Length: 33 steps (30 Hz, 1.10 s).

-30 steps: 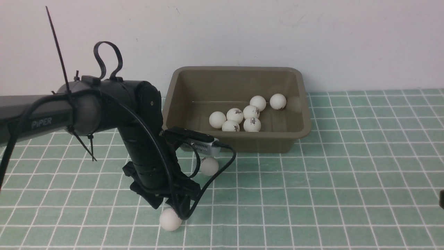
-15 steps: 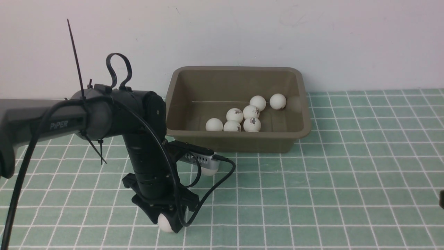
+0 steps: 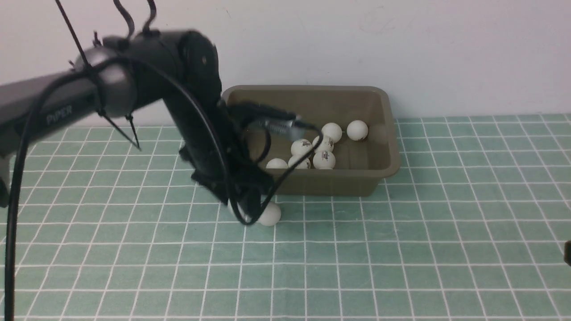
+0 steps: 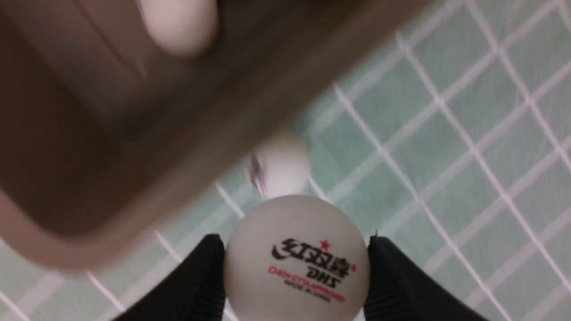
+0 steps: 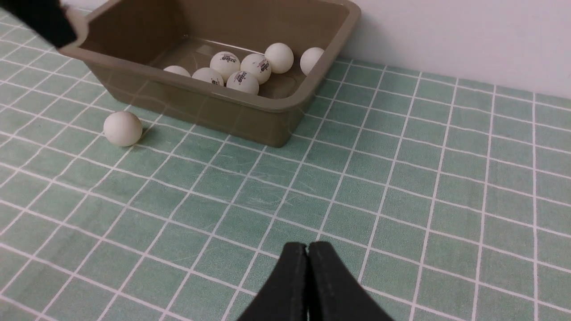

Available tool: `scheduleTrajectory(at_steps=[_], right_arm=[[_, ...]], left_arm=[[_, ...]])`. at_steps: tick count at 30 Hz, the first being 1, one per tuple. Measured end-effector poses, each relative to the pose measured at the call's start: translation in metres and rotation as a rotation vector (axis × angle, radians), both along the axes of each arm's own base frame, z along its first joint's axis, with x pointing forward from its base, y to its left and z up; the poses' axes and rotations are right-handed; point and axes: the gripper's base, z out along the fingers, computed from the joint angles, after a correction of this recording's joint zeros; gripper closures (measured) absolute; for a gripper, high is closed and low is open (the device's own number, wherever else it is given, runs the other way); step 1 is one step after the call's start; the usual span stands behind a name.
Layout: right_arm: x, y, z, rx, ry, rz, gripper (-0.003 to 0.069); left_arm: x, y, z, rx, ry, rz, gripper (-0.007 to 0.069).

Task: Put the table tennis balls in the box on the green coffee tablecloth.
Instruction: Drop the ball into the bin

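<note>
Because the small matte white ball (image 4: 296, 261) is light and smooth, my left gripper (image 4: 296, 267) pinches its middle beside the olive-brown plastic box (image 3: 383, 133).

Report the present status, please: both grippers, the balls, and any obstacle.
Left gripper shut on a table tennis ball, raised beside the box. Right gripper shut, empty. One loose ball on the tablecloth by the box's front wall. Nothing blocking.

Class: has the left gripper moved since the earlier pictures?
Yes. The left gripper, shut on a ball, rose and moved toward the box.
</note>
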Motion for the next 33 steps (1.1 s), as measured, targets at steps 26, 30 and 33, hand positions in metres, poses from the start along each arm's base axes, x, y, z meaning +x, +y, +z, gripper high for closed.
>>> scheduleTrajectory(at_steps=[26, 30, 33], right_arm=[[0.000, 0.000, 0.000, 0.002, -0.001, 0.000, 0.0675], [0.000, 0.000, 0.000, 0.002, -0.001, 0.000, 0.0675], [0.000, 0.000, 0.000, 0.001, -0.001, 0.000, 0.0675]], left_arm=[[0.049, -0.012, -0.019, -0.086, -0.315, 0.076, 0.0064], [0.033, 0.001, -0.003, -0.065, -0.191, 0.112, 0.0090], [0.022, 0.007, -0.003, -0.022, -0.082, 0.101, 0.0094]])
